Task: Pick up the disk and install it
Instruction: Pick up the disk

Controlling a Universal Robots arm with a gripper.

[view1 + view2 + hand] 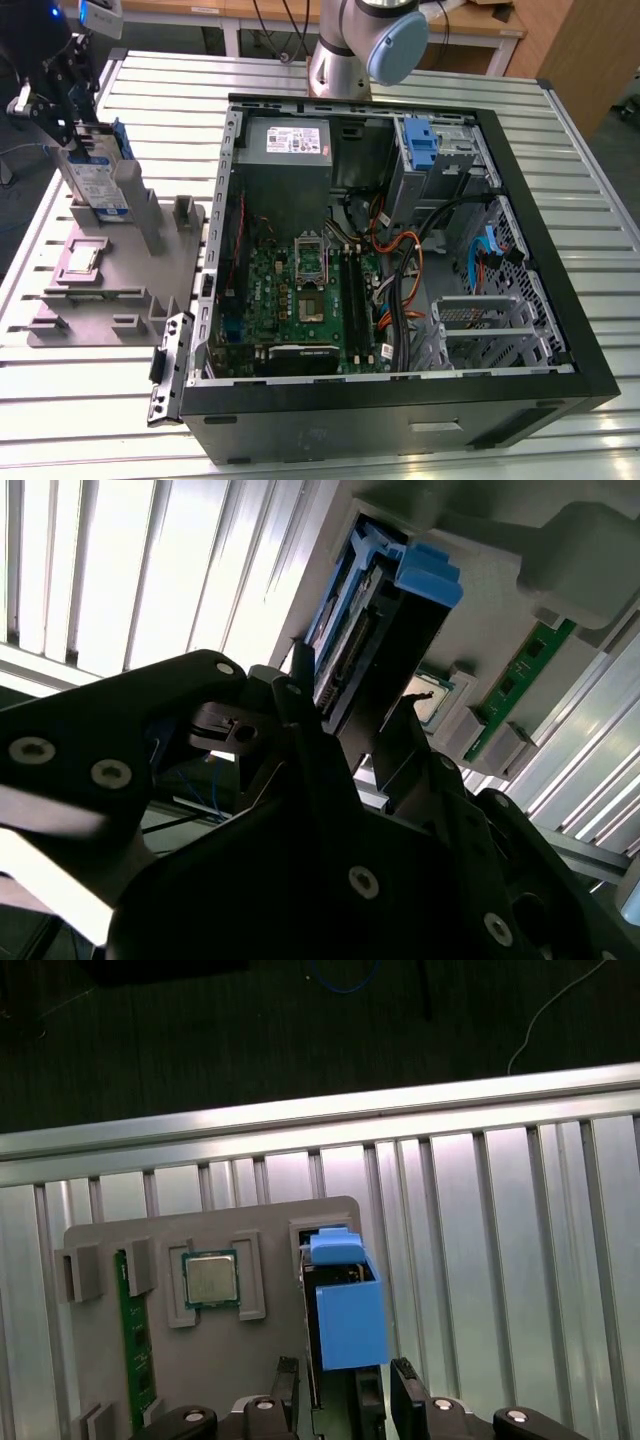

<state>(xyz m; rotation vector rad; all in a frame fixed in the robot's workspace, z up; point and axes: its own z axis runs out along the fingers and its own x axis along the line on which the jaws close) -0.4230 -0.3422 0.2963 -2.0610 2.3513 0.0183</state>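
Observation:
The disk [100, 180] stands on edge in a slot of the grey fixture [110, 290] at the exterior view's left, its white-and-blue label facing out. My gripper [85, 150] comes down on it from above. In the first wrist view the disk's blue rail [345, 1310] sits between the two black fingers [288, 1390], which stand open around it. In the second wrist view the disk [365, 630] and its blue end stick out beyond the gripper [355, 720]. The disk's lower part is still in the slot.
The open computer case [590, 380] lies to the exterior view's right, with a power-supply box [285, 140], motherboard [300, 290], cables and a blue bracket [420, 140] in the drive bay. The fixture also holds a processor [211, 1278] and a memory stick [135, 1340]. The arm's base [345, 50] stands behind the case.

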